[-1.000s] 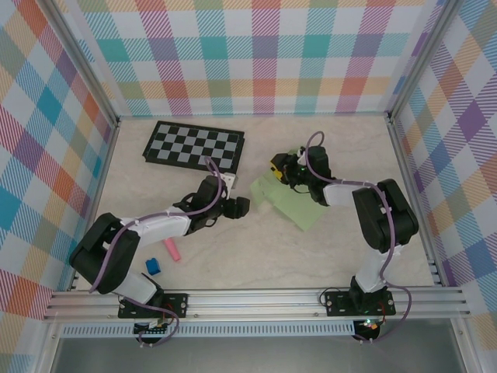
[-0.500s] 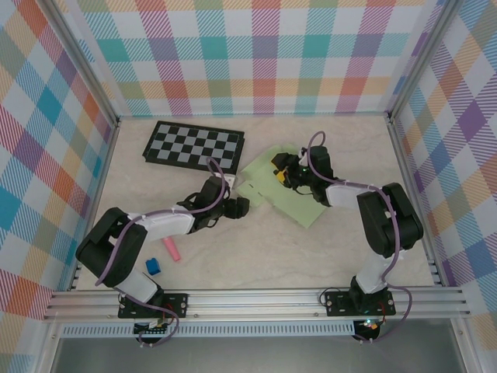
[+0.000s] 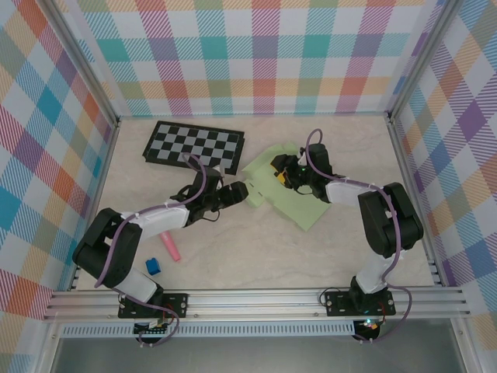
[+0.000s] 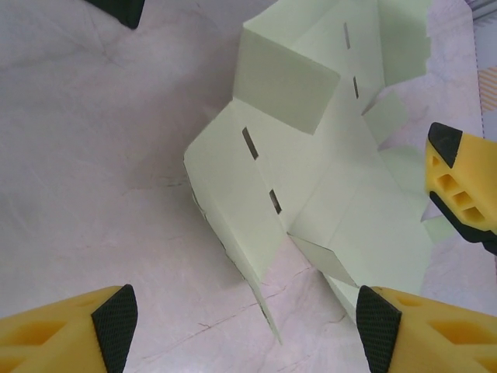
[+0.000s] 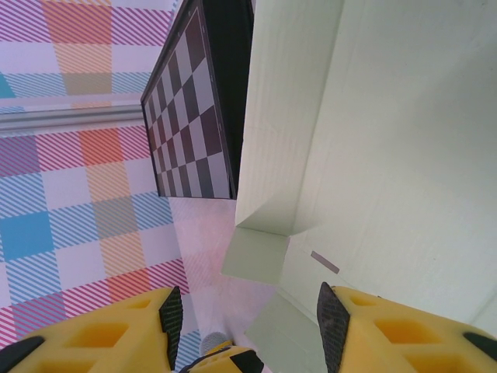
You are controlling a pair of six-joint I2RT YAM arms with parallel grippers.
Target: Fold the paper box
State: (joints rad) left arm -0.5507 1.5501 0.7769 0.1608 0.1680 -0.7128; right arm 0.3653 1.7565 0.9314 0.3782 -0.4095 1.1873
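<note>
The paper box (image 3: 299, 203) is a pale green die-cut card lying mid-table, partly folded, with panels and flaps standing up. In the left wrist view the paper box (image 4: 311, 171) has a raised panel edge pointing down between my fingers. My left gripper (image 3: 238, 193) stands open at the card's left edge, and its jaws (image 4: 247, 330) hold nothing. My right gripper (image 3: 281, 172) hovers over the card's far part, open. In the right wrist view its jaws (image 5: 251, 326) straddle a small flap of the paper box (image 5: 388, 155) without pinching it.
A black-and-grey checkerboard (image 3: 194, 146) lies at the back left, close to the card's far corner. A pink piece (image 3: 172, 249) and a blue piece (image 3: 153, 266) sit near the left arm. Metal frame rails border the table.
The right gripper opened and the card sprang wider, with a flap spreading toward the checkerboard. The left gripper turned but stayed at the card's left edge.
</note>
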